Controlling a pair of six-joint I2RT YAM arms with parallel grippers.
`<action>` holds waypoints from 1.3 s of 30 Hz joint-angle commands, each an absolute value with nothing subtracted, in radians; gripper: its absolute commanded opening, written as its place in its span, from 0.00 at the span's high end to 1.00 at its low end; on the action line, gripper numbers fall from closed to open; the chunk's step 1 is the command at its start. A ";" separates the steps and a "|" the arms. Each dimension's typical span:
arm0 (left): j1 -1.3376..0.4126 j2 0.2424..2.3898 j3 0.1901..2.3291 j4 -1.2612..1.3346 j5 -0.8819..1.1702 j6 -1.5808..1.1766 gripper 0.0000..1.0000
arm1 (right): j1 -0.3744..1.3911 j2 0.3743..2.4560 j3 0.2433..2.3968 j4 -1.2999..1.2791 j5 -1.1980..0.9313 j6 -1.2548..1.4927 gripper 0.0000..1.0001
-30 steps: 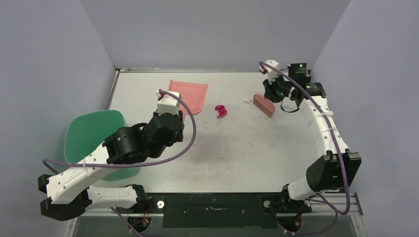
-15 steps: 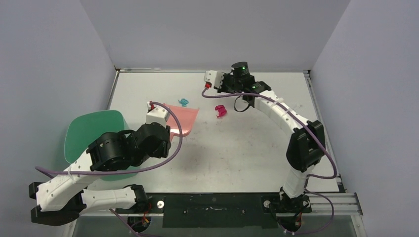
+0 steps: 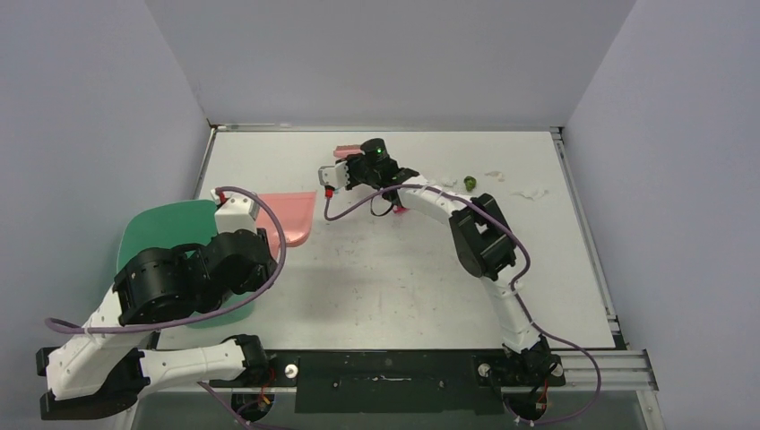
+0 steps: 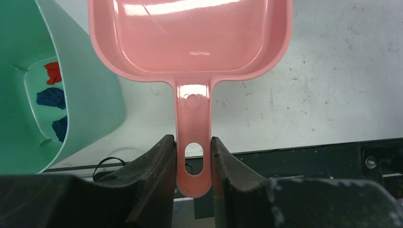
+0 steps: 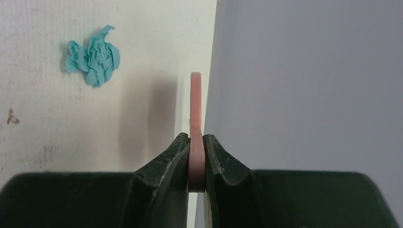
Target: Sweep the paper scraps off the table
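**Left gripper** (image 4: 192,148): closed on the handle of the pink dustpan (image 4: 190,38), with the fingers (image 4: 157,166) pressing both sides at the hanging hole. You hold the pan near the left edge of the desk (image 4: 332,71), mouth toward the far edge. Its left rim is just beside the mint-green bin (image 4: 90,95). Cannot tell whether the pan touches the desk. The bin stands at the left edge, with a red scrap (image 4: 53,72) and dark blue scraps (image 4: 51,96) inside it.

**Right gripper** (image 5: 196,140): clamped on the pink brush (image 5: 196,99), which is seen edge-on. You hold it close to the far edge, left of the middle, with the grey wall (image 5: 309,95) just beside it. A teal scrap (image 5: 92,56) lies on the desk near the brush, not touching it.

**Loose on the desk, far-right part:** a green scrap (image 3: 470,182), and white scraps (image 3: 533,192) toward the right edge. A magenta scrap (image 3: 401,209) shows partly under the right arm (image 3: 484,242).

**Room:** a metal rim (image 3: 385,128) runs along the far edge, and walls close the left, far and right sides. Open desk spans the middle down to the near edge, between your two arms, and into the near-right corner.
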State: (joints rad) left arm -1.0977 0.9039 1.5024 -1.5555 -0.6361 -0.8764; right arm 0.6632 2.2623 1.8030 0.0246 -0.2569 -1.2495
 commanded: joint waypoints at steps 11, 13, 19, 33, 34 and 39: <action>-1.084 0.927 1.625 -1.597 -0.732 -0.946 1.00 | 0.703 2.282 1.889 -0.127 -0.501 -1.337 0.95; -1.084 0.927 1.607 -1.591 -0.725 -0.949 1.00 | 0.715 2.256 1.883 -0.223 -0.520 -1.341 0.95; -1.085 0.870 1.528 -1.523 -0.686 -0.924 1.00 | 0.752 2.141 1.803 -0.545 -0.540 -1.436 0.95; -1.077 0.967 1.471 -1.447 -0.602 -0.731 1.00 | 0.747 1.652 1.437 -1.006 -0.490 -1.500 0.95; -1.077 0.986 1.466 -1.437 -0.590 -0.712 1.00 | 0.726 1.613 1.443 -1.032 -0.510 -1.493 0.95; -1.073 1.077 1.441 -1.374 -0.499 -0.622 1.00 | 0.511 1.488 1.541 -1.055 -0.626 -1.382 0.95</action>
